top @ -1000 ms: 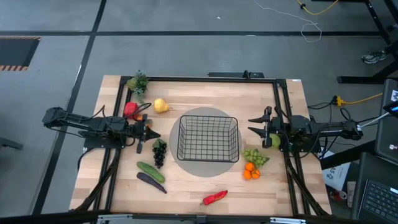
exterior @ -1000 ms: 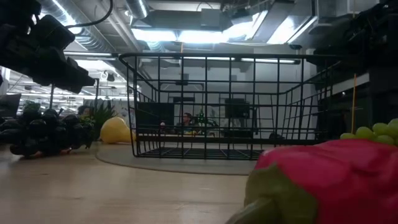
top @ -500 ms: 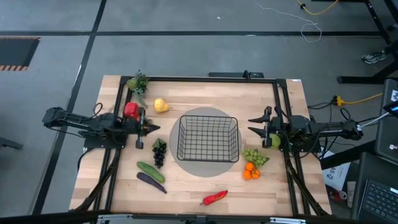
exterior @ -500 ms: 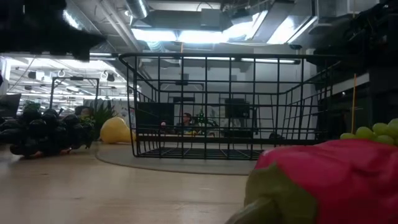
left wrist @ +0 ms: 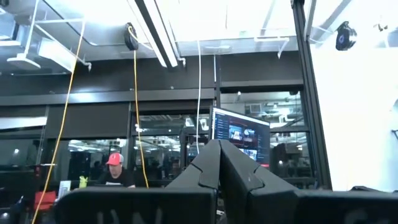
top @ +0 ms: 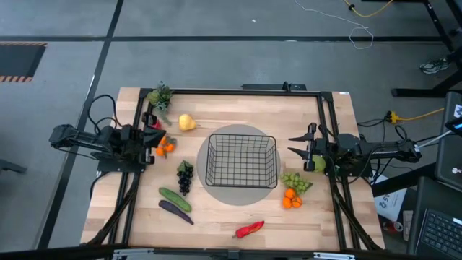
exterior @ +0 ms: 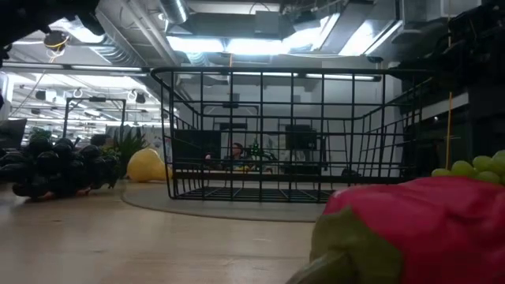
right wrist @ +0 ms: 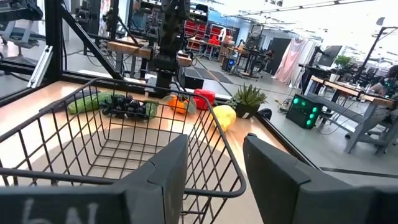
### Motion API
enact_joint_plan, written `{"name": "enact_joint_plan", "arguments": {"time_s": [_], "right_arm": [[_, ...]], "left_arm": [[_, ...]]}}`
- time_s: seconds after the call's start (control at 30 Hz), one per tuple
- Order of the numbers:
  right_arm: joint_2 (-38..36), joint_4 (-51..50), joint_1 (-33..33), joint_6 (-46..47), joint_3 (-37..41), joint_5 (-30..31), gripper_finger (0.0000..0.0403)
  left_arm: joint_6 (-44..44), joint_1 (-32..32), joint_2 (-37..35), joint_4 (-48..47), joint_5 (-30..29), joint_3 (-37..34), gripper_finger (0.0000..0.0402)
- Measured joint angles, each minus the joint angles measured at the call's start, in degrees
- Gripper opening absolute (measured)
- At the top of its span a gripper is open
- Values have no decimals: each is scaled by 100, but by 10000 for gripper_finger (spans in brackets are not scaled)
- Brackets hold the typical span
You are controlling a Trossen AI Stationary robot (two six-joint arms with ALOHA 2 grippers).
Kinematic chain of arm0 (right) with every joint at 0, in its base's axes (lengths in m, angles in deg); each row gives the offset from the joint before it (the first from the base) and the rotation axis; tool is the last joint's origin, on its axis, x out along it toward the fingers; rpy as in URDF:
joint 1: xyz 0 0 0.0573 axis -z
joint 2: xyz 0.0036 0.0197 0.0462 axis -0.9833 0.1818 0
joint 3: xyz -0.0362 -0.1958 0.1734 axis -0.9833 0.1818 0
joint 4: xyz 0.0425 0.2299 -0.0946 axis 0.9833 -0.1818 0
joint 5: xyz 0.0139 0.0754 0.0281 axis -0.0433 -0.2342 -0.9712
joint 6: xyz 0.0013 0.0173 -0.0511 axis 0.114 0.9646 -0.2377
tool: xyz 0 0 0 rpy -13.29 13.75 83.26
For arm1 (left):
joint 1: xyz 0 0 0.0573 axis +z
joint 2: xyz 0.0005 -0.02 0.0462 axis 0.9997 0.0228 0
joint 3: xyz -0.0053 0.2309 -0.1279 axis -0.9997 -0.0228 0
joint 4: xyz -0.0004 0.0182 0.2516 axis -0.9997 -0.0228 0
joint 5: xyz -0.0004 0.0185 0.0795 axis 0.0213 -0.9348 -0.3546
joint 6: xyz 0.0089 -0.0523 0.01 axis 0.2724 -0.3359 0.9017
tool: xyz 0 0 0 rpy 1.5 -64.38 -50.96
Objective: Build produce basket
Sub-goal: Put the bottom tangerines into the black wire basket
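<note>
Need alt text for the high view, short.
Top-down view of a wooden table with an empty black wire basket at its centre and toy produce scattered around it. The left gripper sits shut at the left edge near an apple and oranges; the right gripper waits open right of the basket.

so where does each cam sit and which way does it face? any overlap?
High: above the table, straight down; both arms, basket at centre.
Low: table height, level across; red pepper close up, basket behind, only a bit of each arm at the upper edge.
Left wrist: raised, facing the room; own shut end effector at the bottom, no table.
Right wrist: faces across the basket toward the left arm; own open end effector.
Shared: basket, dark grapes and pear show in high, low and right wrist.
</note>
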Motion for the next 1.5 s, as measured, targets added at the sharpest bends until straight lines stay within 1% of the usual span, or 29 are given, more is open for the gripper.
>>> {"name": "enact_joint_plan", "arguments": {"time_s": [0.07, 0.2, 0.27, 0.3, 0.4, 0.5, 0.57, 0.73, 0.87, 0.93, 1.03, 1.1, 1.17, 1.2, 1.27, 1.33, 1.43, 1.5], "right_arm": [[0, 101, 0, 152, 0, -3, 158], [0, 533, -2, 1352, 0, -5, 158], [0, 799, -2, 1633, 1, 38, 158], [5, 991, -5, 1689, 2, 250, 158], [0, 1249, 0, 1953, -4, 1321, 158], [2, 1254, 0, 2473, -2, 2020, 158], [2, 1254, 0, 2663, -2, 2486, 158], [2, 1218, 0, 2645, -2, 3156, 158], [2, 1218, 0, 2630, -2, 3597, 158], [2, 1233, 0, 2688, -2, 3676, 158], [2, 1386, 0, 2696, -2, 3614, 158], [4, 1520, 0, 2667, 0, 3559, 158], [4, 1695, 0, 2527, 0, 3455, 158], [2, 1739, 0, 2402, 0, 3389, 158], [4, 1698, 0, 2167, -48, 3198, 158], [4, 1363, -2, 2046, -268, 3112, 158], [44, 103, -2, 2161, -926, 3270, 158], [175, -1076, -2, 2587, -1564, 3342, 158]], "left_arm": [[41, 0, 0, -1, 0, 0, 0], [161, -1, 0, -1, 0, 0, 0], [149, 1, 0, -1, 0, 0, 0], [149, -1, 0, -3, 0, 0, 0], [172, -1, 0, -7, -6, -2, 0], [216, 0, 0, -1, -30, -2, 0], [238, -1, 0, -3, -37, -2, 0], [337, 1, 0, -18, -287, -2, 0], [329, -1, 2, -29, -313, -2, 0], [304, 1, 4, -29, -303, -2, 0], [280, 1, 4, 22, -289, 7, 0], [102, -1, 19, -110, -348, 144, 0], [-21, -1, 137, -677, -663, 442, 0], [-62, -1, 221, -1171, -941, 617, 0], [-278, 0, 471, -2239, -1696, 1032, 0], [-568, 1, 781, -3073, -2505, 1462, 0], [-898, 0, 1136, -3810, -3634, 1877, 0], [-903, 1, 1311, -3898, -4159, 2040, 0]]}}
